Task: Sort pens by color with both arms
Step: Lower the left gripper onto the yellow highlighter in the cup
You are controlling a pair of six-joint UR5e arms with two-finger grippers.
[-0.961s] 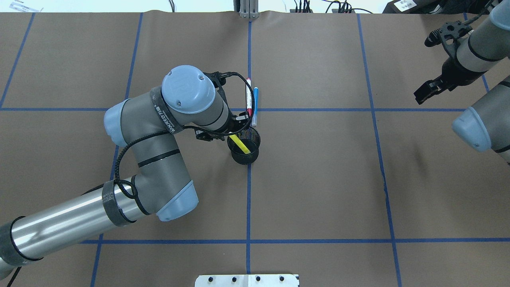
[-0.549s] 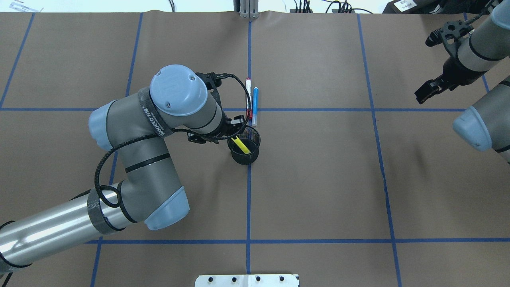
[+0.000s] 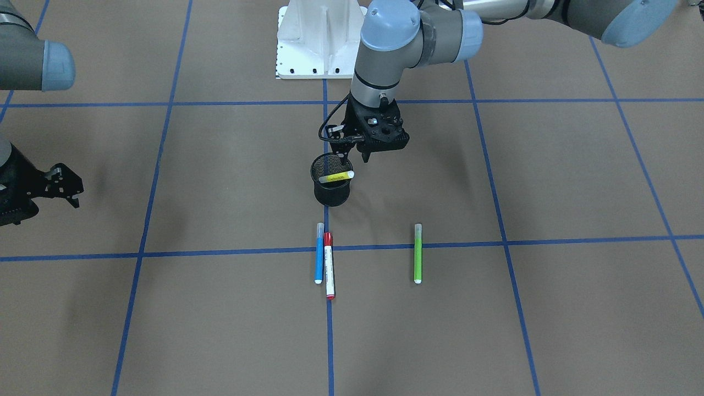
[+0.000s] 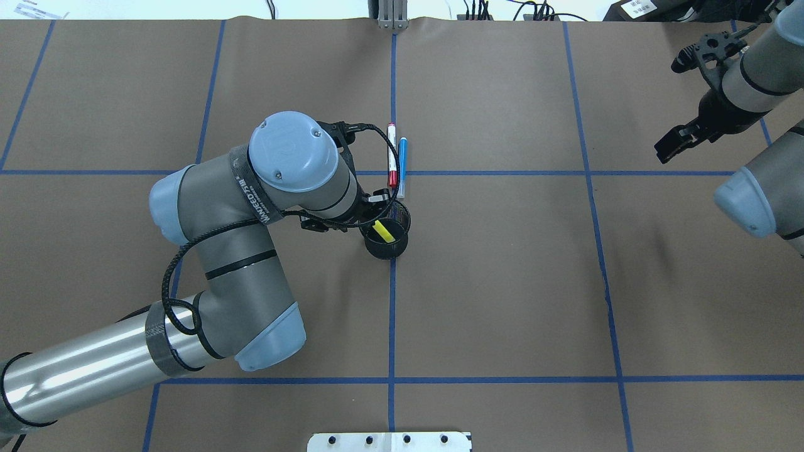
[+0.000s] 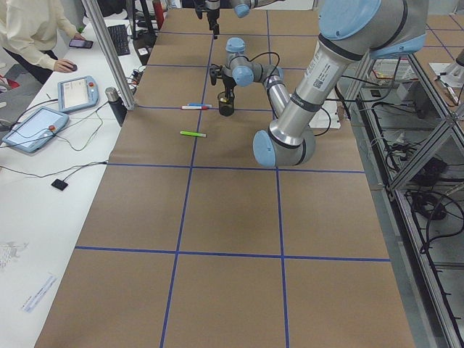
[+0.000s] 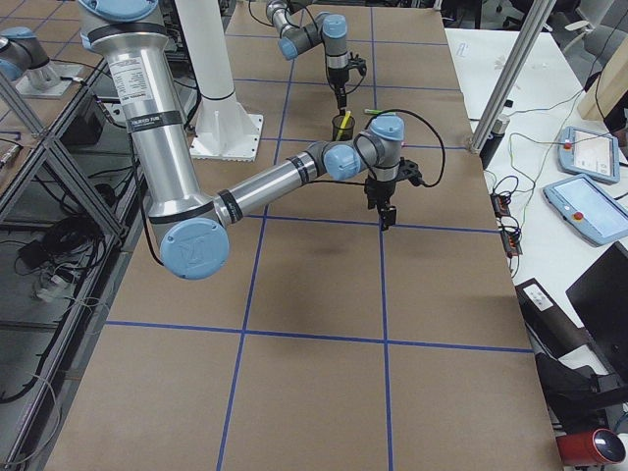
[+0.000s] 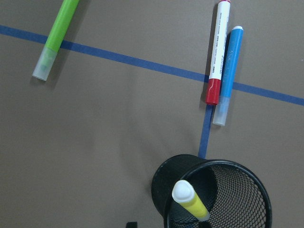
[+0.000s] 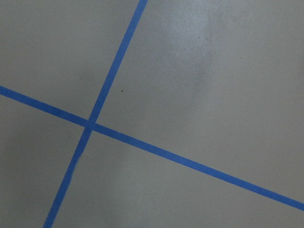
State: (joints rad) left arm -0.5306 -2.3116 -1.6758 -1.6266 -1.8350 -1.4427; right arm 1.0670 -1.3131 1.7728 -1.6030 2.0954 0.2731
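L arm's gripper hangs just above the black mesh cup, a bit to the robot-side of its rim. Its fingers point down and stand apart w/ nothing between them.

Yellow pen is inside the cup, tilted, leaning on the rim. Its white butt end sticks up over the edge, and nothing grips it.

Cup sits on the centre tape line of the brown worktop, approx mid-worktop.

Other 3 pens lie flat on the far side of the cup from the robot:
- Blue pen and white-barrelled pen w/ red cap lie side by side, touching, parallel, along the centre line. Both cross the cross-wise tape. Red cap and the blue pen's clear cap point toward the cup; the caps are near it but not touching.
- Green pen lies parallel to those two, well apart, over toward the robot's L. It also lies across the cross-wise tape, clear cap toward the robot.

R arm's gripper is far out on the robot's R, above the worktop surface and well apart from all pens. Its wrist cam shows only bare worktop w/ a tape crossing. No pen in it. How wide its fingers stand: fully open.

White pedestal sits at the robot-side edge.
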